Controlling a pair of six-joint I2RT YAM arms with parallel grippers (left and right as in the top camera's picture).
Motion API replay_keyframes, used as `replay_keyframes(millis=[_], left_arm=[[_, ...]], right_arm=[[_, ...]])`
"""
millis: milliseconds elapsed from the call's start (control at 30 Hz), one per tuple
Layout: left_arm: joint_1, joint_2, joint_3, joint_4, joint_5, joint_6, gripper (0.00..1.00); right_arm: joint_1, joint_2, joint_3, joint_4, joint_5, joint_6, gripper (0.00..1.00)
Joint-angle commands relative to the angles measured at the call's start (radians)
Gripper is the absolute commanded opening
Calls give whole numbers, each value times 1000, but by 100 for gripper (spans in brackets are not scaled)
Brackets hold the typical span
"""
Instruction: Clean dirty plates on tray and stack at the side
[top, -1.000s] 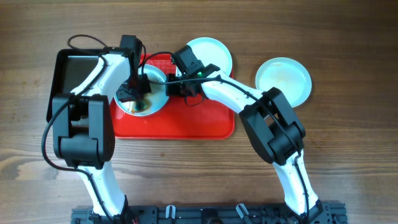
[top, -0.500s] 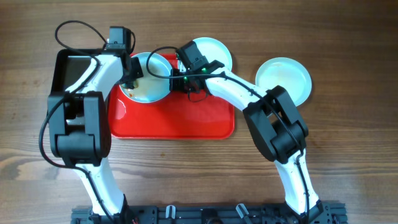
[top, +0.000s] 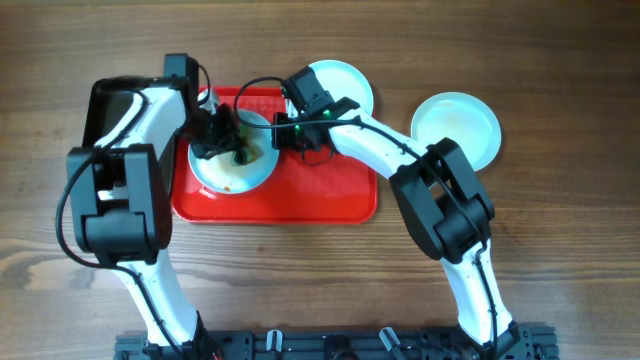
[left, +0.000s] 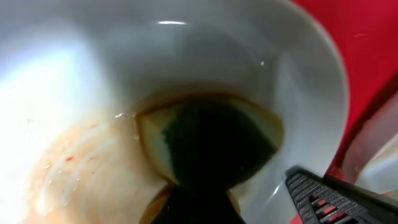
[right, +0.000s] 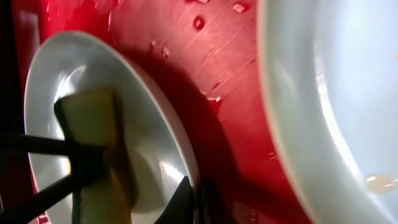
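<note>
Scrubbing seems under way, with nothing stacked yet. Near the far left corner, a black rectangular bin (top: 100, 110) has contents I cannot make out. On the red plastic tray (top: 300, 200), the left hand (top: 215, 140), closed on a yellow-and-green sponge (left: 211, 143), presses into a brown-smeared white round plate (top: 250, 175). The right hand (top: 283, 133) pinches the plate's rim. A second white plate (top: 350, 85) sits at the tray's far edge, and a third white plate (top: 455, 125) lies alone toward the tabletop's far right.

The bench (top: 560, 250) is brown wood, with the grain running left to right. A black tub (top: 97, 100) with rounded corners sits on it at the far left, partly covered from above. A black rail (top: 350, 345) runs along the bottom edge of the overhead view.
</note>
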Motion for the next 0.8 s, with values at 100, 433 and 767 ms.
replay_keyframes(millis=[100,433,767], left_arm=[[60,53,-39,-102,12,-35,4],[21,53,-39,-29,-455,-101,4],[19,53,-39,3,-528,-101,4]], right_arm=[[6,42,-13,-2,-2,-4,4],[6,42,-13,-10,-5,-4,4],[6,42,-13,-20,-6,-5,4]])
